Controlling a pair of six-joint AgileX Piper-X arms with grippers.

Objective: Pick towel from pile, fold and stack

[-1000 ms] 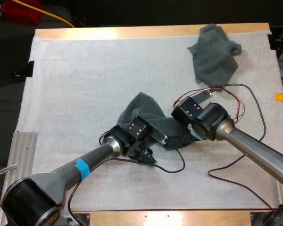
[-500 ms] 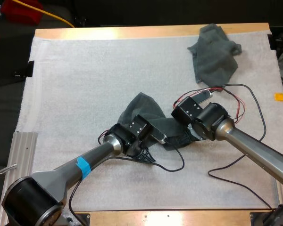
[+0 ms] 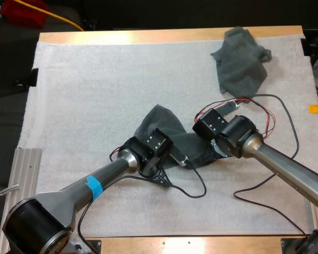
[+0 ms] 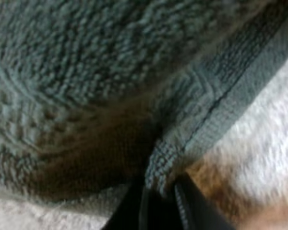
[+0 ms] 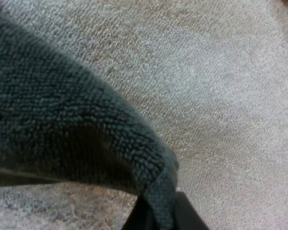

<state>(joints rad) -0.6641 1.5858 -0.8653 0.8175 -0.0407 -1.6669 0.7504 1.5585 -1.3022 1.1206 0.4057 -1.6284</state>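
Observation:
A dark grey-green towel (image 3: 163,125) lies loosely spread in the middle of the white mat (image 3: 85,90), and both arms meet at its near edge. My left gripper (image 4: 157,203) is shut on the towel's hemmed border (image 4: 216,91), pinching a fold of it just above the mat. My right gripper (image 5: 158,213) is shut on a corner of the same towel (image 5: 53,120), with the cloth draped away from its fingertips. In the high view the wrists cover both pinch points.
A second towel (image 3: 239,59), crumpled, lies at the mat's far right corner. Bare mat stretches across the left half and along the near side. A metal rail (image 3: 22,174) runs beside the mat's left front edge.
My left gripper has closed on the towel's edge and its wrist has shifted slightly right. The right arm and both towels have stayed where they were.

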